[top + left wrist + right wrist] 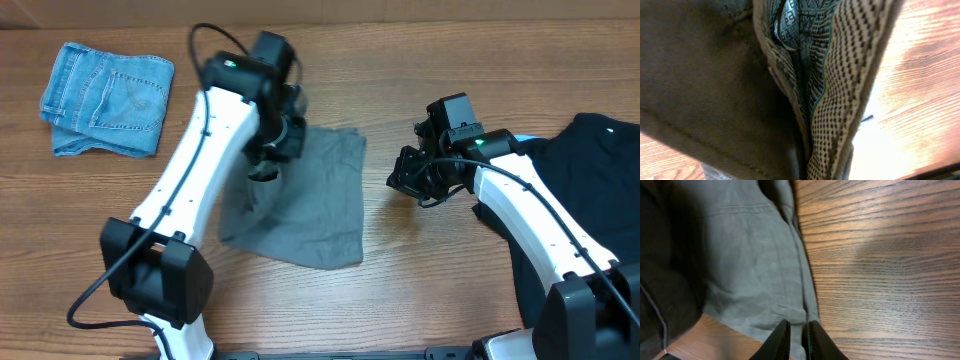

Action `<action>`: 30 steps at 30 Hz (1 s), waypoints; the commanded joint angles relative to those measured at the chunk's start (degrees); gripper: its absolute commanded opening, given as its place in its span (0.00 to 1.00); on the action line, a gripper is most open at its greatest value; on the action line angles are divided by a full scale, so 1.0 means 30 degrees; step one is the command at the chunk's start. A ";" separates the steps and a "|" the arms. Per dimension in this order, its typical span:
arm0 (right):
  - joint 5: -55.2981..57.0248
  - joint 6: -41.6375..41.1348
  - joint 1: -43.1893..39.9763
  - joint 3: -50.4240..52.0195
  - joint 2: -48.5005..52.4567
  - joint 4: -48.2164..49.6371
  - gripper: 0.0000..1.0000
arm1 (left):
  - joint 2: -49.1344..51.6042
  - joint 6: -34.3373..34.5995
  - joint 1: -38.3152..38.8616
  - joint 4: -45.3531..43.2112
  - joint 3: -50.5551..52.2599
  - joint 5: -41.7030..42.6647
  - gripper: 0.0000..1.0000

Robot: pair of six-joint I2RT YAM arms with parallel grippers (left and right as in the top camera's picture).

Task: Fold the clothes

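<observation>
Your table [420,290] is brown wood with a lengthwise grain, and it fills the overhead frame from edge to edge. In the upper left of that frame a folded light-blue denim garment [108,98] lies flat, a back pocket facing up.

Next comes the white left arm [190,170], rising from the lower left to the frame's upper middle. The left jaws sit at the upper left edge of the grey-olive shorts [310,200]. You cannot tell from either view how far open they are or whether they grip the cloth: in the left wrist view the shorts [705,85] crowd the lens, showing twill fabric, a seam and the paler patterned lining inside the waistband, with bright table [920,75] at the right.

The shorts lie in the centre of the overhead frame as a rough square, their left part bunched under the arm.

Just right of them, apart from the cloth, hang the right jaws on the right arm [530,220]. In the right wrist view they are almost closed, a thin slit between the dark fingertips [781,337], holding nothing; the shorts [755,255] lie left and bare wood [880,255] lies right.

A black garment [590,170] lies at the far right, partly under the right arm.
</observation>
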State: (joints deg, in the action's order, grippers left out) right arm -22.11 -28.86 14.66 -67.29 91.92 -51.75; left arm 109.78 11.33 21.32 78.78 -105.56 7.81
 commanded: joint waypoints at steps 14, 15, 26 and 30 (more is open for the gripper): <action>0.1574 -0.0051 -0.0058 -0.0350 -0.0350 -0.0678 0.20 | -0.0124 0.2375 0.2586 -0.1195 0.3643 -0.0401 0.10; 0.1581 -0.0051 -0.0058 -0.0350 -0.0350 -0.0656 0.21 | -0.0124 0.2382 0.2630 -0.1362 0.3825 0.0036 0.11; 0.1588 -0.0051 -0.0058 -0.0350 -0.0350 -0.0670 0.21 | -0.0124 0.3679 0.2688 -0.4233 0.4889 0.3235 0.16; 0.1749 -0.0044 -0.0058 -0.0350 -0.0350 -0.0663 0.21 | -0.0124 0.4393 0.2878 -0.4670 0.4903 0.3410 0.23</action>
State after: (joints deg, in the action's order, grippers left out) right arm -17.74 -28.93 14.68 -67.29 91.92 -53.87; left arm 109.78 21.58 28.67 65.63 -91.09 14.83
